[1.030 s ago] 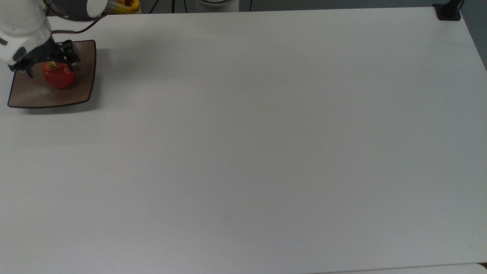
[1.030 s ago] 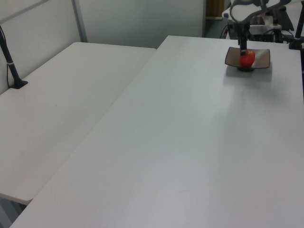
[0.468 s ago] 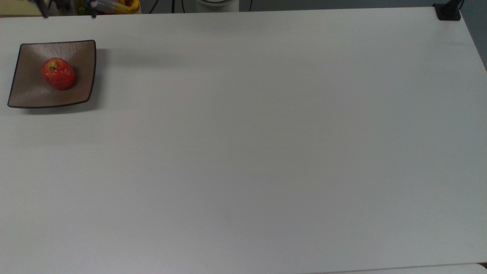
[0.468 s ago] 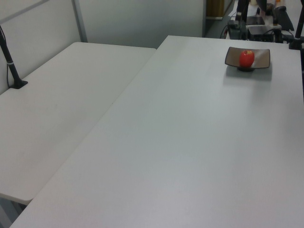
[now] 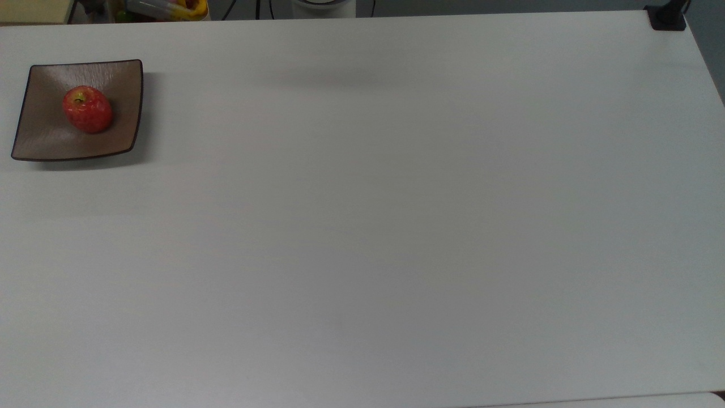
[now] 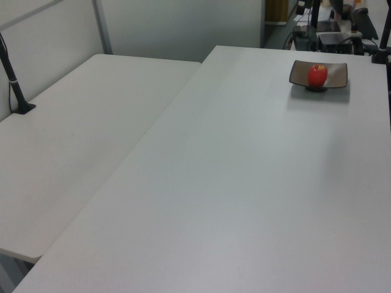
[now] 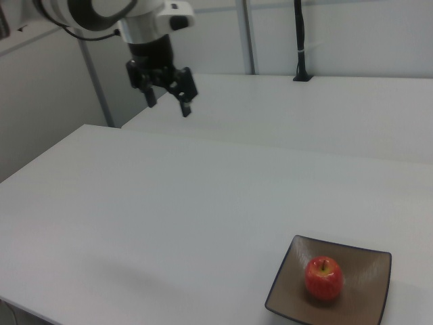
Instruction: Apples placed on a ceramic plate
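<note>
— Where's the fruit?
— The small red apple point(image 7: 323, 277) rests on the square glossy brown plate point(image 7: 369, 262), right view's near right; my hand point(image 7: 167, 93) hangs spread, well apart.
— Risk?
— Jolting the white table point(image 5: 396, 226) might roll it.

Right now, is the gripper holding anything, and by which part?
Nothing. The gripper hangs open and empty above the table; the apple sits on the plate.

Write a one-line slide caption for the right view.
Red apple resting on the square brown plate, with the open gripper raised well above the white table.
</note>
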Tool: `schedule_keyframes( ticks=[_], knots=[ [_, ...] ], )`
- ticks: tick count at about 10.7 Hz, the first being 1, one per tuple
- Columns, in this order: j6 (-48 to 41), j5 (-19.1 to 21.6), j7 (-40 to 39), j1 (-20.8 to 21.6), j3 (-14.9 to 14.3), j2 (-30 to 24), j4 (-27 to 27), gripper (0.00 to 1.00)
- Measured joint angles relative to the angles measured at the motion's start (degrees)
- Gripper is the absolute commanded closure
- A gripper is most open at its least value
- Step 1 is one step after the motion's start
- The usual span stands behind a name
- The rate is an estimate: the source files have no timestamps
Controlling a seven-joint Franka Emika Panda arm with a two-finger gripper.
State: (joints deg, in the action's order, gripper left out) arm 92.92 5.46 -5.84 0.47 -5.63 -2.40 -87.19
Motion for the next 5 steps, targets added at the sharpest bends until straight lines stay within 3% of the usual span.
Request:
schedule_keyframes(
  ticks=[3,5],
  knots=[
    [-0.83,0.0,6.64,0.24,7.44,0.07,-0.33,0.0],
    [-0.83,-0.08,7.91,0.65,10.44,0.25,-1.55,0.0]
  ],
)
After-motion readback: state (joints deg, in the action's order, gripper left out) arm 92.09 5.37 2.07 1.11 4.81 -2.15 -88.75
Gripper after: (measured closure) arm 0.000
